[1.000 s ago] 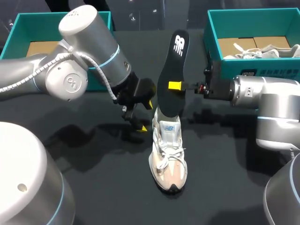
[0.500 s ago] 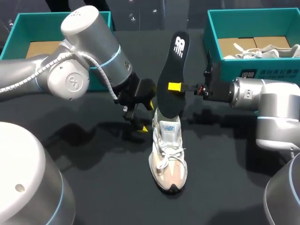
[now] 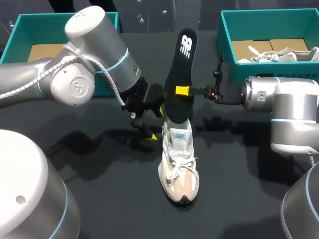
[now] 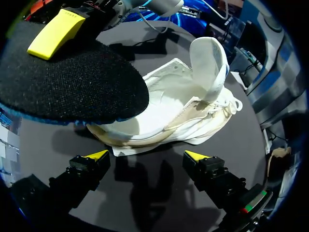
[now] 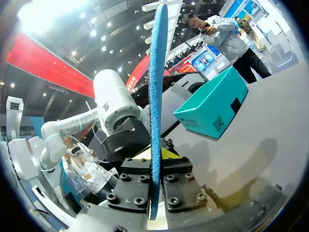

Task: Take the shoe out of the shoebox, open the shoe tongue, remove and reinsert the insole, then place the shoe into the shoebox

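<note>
- The black table [image 3: 239, 189] holds a left shoebox [image 3: 15, 31] and a right shoebox [image 3: 227, 35].
- The shoe [image 3: 178, 164] stands on the table between them.
- The insole [image 3: 178, 74] is held above the shoe's heel.
- The right gripper [image 3: 182, 91] pinches the insole from both sides.
- The left gripper [image 3: 155, 123] is wide open beside the shoe, holding nothing.

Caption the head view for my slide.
Right gripper holds the black insole upright over the heel opening of the shoe; open left gripper beside it.
</note>
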Robot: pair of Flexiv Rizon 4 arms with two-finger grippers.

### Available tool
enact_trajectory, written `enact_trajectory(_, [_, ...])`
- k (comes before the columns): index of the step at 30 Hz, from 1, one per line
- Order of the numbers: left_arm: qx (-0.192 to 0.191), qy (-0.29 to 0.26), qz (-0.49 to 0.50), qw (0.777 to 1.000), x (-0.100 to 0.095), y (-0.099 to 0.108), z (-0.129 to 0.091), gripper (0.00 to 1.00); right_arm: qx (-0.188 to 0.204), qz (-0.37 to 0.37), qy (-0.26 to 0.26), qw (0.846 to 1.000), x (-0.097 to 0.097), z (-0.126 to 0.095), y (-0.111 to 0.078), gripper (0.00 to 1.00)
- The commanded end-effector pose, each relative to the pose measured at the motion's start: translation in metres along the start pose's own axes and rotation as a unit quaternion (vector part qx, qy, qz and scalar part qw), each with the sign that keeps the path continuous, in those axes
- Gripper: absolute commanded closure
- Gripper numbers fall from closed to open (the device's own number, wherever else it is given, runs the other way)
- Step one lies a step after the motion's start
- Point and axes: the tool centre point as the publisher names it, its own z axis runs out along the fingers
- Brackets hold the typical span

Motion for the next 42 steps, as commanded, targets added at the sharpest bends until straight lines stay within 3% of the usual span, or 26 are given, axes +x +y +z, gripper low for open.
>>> enact_trajectory(1, [0.000, 0.001, 0.001, 1.000, 0.000, 0.000, 0.001, 0.00, 0.005, -0.016, 0.003, 1.000, 0.001, 0.002, 0.001, 1.00])
enact_trajectory(20, [0.000, 0.001, 0.001, 1.000, 0.000, 0.000, 0.001, 0.00, 0.025, -0.090, 0.015, 0.996, -0.012, 0.001, -0.008, 1.00])
enact_trajectory(42, [0.000, 0.001, 0.001, 1.000, 0.000, 0.000, 0.001, 0.00, 0.030, -0.096, 0.046, 0.994, -0.012, -0.002, -0.035, 1.00])
